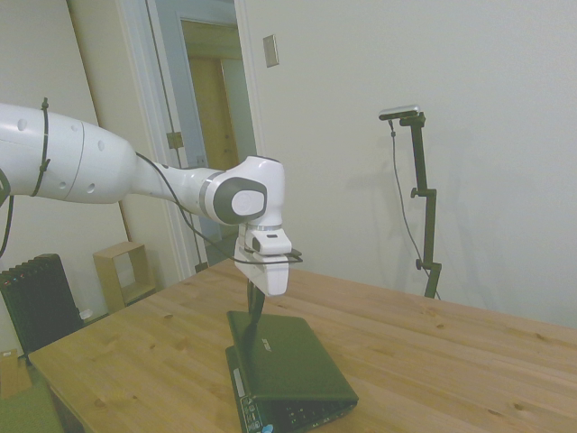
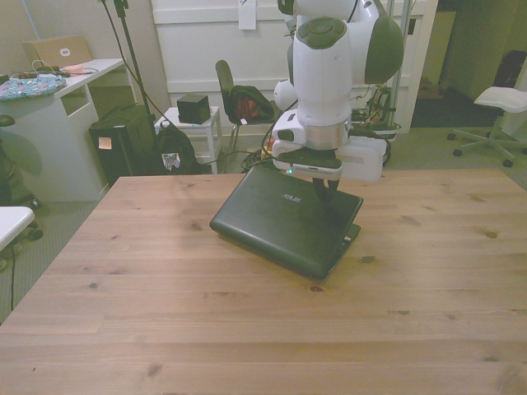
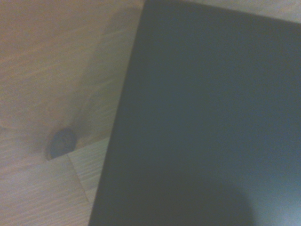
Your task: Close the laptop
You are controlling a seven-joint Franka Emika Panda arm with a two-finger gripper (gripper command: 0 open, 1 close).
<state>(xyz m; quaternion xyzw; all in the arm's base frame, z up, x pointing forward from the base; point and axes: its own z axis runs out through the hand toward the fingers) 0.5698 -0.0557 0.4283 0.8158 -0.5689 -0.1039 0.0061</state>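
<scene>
I see laptop [image 2: 284, 219] on table [image 2: 165, 313], lid nearly down; gripper [image 2: 329, 185] on lid's rear edge, front view's right.

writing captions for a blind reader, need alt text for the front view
A black Asus laptop lies nearly shut on a wooden table, its lid lowered over the keyboard. A white robot arm's pincer presses down on the lid near its back edge, towards the front view's right.
</scene>
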